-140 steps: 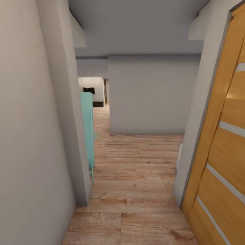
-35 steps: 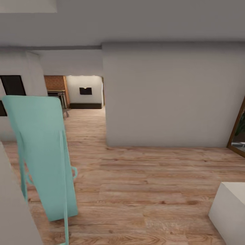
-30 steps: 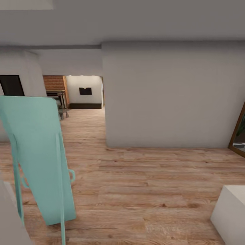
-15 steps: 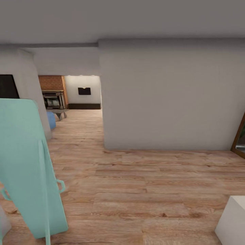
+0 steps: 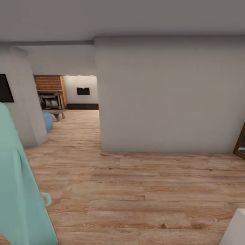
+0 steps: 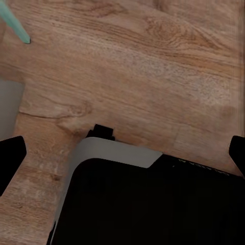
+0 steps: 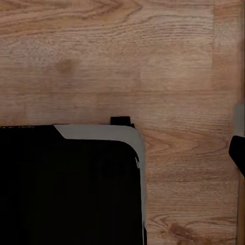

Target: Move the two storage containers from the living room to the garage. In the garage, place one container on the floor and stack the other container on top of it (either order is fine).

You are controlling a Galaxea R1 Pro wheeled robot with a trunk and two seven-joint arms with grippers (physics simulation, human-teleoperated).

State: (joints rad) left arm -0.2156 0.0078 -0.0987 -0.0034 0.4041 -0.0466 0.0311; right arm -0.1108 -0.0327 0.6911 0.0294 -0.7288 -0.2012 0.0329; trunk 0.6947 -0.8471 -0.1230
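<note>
Light wood planks run across the floor toward a pale grey wall block. Left of it an opening leads to the living room, where a red-brick fireplace, a black wall screen and a blue rounded object show. A turquoise panel stands close at the left edge, a white corner at the lower right. In the left wrist view, the dark fingertips of the left gripper sit wide apart over planks and the robot's black base. In the right wrist view, one fingertip appears, so I cannot tell the right gripper's state.
</note>
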